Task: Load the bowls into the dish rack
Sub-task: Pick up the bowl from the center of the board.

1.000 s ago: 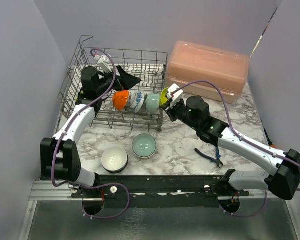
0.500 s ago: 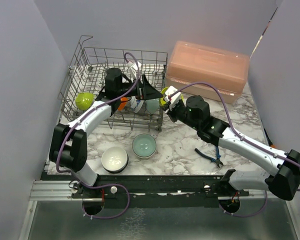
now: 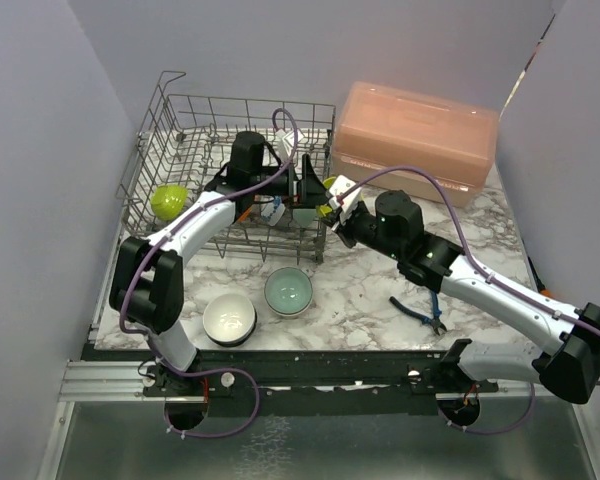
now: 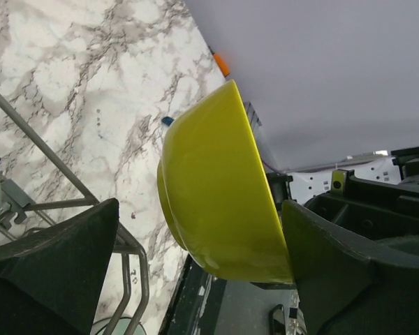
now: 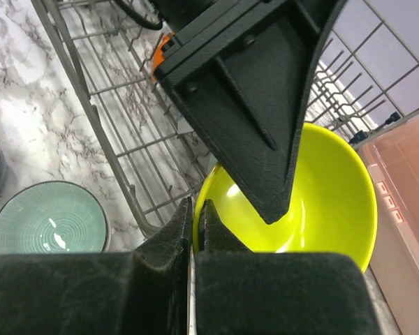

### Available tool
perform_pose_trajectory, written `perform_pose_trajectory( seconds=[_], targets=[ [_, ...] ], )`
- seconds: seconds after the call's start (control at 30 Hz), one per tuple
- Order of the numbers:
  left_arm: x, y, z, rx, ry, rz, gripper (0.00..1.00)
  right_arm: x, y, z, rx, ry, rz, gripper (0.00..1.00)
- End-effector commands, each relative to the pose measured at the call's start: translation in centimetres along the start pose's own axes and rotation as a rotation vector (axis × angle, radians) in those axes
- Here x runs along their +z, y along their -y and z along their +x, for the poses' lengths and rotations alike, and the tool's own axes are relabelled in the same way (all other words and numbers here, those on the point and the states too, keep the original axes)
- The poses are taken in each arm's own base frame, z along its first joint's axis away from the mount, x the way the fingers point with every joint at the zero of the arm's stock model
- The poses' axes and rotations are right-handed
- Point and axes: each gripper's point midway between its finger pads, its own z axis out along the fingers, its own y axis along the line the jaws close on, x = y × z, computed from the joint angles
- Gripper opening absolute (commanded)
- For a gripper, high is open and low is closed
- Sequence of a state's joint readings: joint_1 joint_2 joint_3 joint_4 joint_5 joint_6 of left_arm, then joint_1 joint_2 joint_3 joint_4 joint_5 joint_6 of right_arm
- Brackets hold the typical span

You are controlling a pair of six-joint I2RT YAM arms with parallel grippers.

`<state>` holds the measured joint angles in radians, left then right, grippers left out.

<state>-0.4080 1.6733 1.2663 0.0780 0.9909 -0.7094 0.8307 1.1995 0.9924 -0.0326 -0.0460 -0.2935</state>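
Overhead, the lime-yellow bowl (image 3: 329,187) is mostly hidden behind both grippers at the 3 o'clock edge of the dish rack (image 3: 150,160), so only a sliver shows. The wrist views show more: the right gripper (image 5: 197,209) is clenched on the bowl's rim. The left gripper (image 4: 201,204) is spread wide with the bowl between its fingers, but I cannot tell whether they touch it. The left arm covers most of an orange bowl (image 5: 162,54) in the rack, and a second lime bowl (image 3: 168,201) sits in plain view at the rack's 9 o'clock. On the table (image 3: 360,290), a teal bowl (image 3: 288,292) and a white bowl (image 3: 229,318) rest at 6 o'clock, a pink box (image 3: 415,140) at 1 o'clock.
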Motion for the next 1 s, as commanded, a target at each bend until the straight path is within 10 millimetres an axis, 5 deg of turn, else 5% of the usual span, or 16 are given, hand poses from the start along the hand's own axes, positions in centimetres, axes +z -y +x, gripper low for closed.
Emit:
perform_pose_trajectory(
  seconds=[0.0, 0.77, 0.97],
  targets=[
    [0.1, -3.3, 1.8, -0.071, -0.089, -0.139, 0.97, -0.7, 0.5, -2.0, -0.046, 0.040, 0.001, 0.01],
    [0.9, -0.2, 4.1, -0.047, -0.217, 0.029, 0.74, 1.1, 1.3, -0.6, -0.023, -0.040, 0.044, 0.01],
    [0.8, 0.4, 4.2, -0.031, -0.229, 0.064, 0.55, 1.1, 2.2, -0.3, -0.021, -0.057, 0.098, 0.01]
  ],
)
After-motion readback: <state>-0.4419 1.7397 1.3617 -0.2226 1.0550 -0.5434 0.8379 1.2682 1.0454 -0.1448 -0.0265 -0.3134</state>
